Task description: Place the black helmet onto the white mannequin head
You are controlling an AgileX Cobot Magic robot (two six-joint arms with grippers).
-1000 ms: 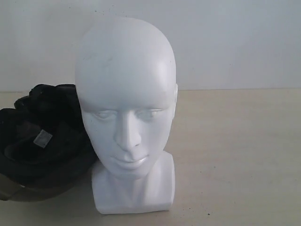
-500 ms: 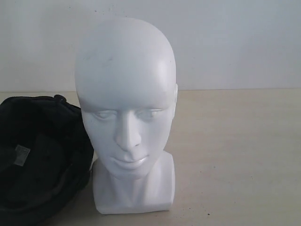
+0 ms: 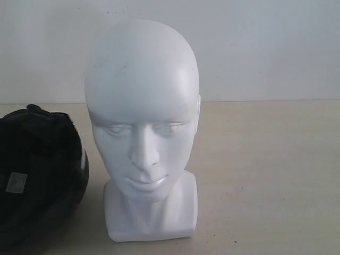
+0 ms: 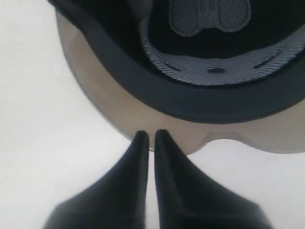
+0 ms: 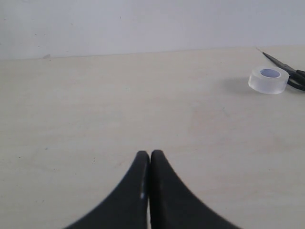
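Observation:
The white mannequin head [image 3: 141,106] stands upright on its squarish base at the middle of the table, facing the exterior camera. The black helmet [image 3: 37,175] is to its left at the frame's edge, close beside the head and partly cut off. In the left wrist view the helmet [image 4: 214,95] shows its padded inside and the smoky visor [image 4: 138,112]. My left gripper [image 4: 151,136] is shut on the visor's thin edge. My right gripper [image 5: 150,155] is shut with nothing in it, over bare table. Neither gripper shows in the exterior view.
A roll of clear tape [image 5: 269,79] and black scissors [image 5: 291,72] lie on the pale table [image 3: 265,175], seen far off in the right wrist view. A white wall stands behind the table.
The helmet has turned and slid left, away from the mannequin head; less of its padded inside faces the exterior camera. The head has not moved.

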